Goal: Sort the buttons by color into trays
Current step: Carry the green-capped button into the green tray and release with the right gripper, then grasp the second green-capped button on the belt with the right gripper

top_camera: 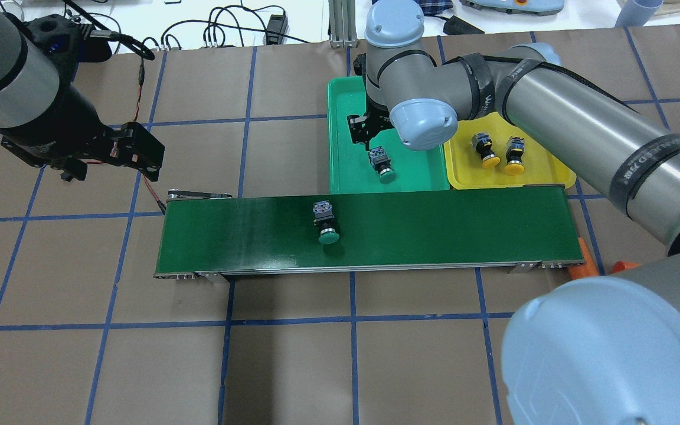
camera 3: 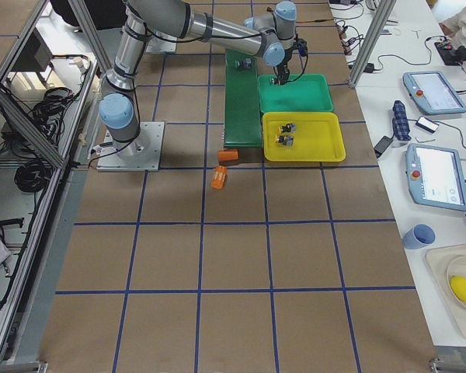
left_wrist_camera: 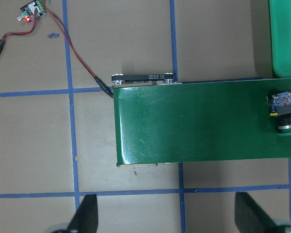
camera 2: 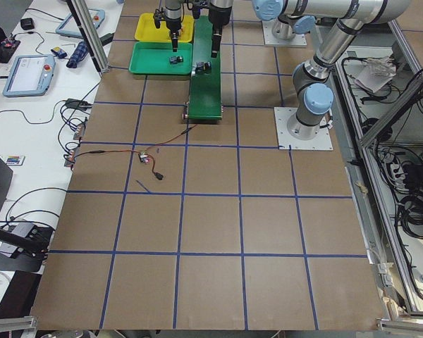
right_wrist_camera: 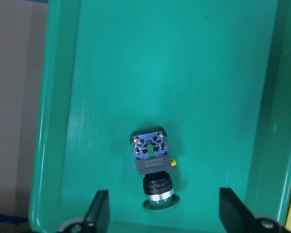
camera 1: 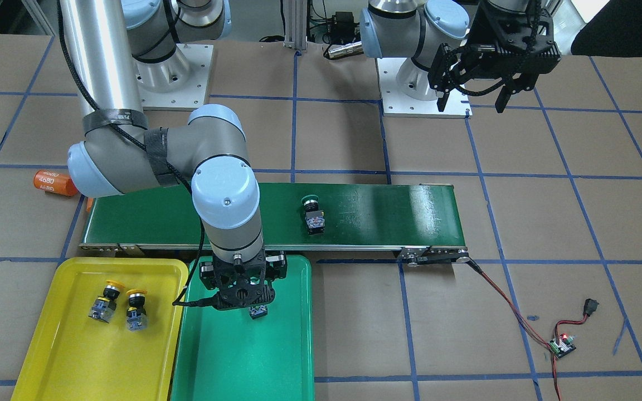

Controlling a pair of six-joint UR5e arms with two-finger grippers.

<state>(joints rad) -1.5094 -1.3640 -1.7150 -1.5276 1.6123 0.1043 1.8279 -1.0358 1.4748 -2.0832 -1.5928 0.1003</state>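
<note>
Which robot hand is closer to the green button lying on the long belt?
Right. The right gripper hangs over the green plastic tray beside the dark-green conveyor belt, near the green-capped button; the left gripper hovers out by the belt's end.

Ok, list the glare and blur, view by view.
Front-facing: white glare on the belt near its wired end. Overhead: the right arm's near joint looms out of focus. Right wrist: fingertips blurred at the bottom edge, green button fairly sharp.

brown table (top_camera: pixel 293 366) gridded with blue tape (top_camera: pixel 139 324); white bench (camera 3: pixel 458 233) beside it holds tablets (camera 3: pixel 437 177).
</note>
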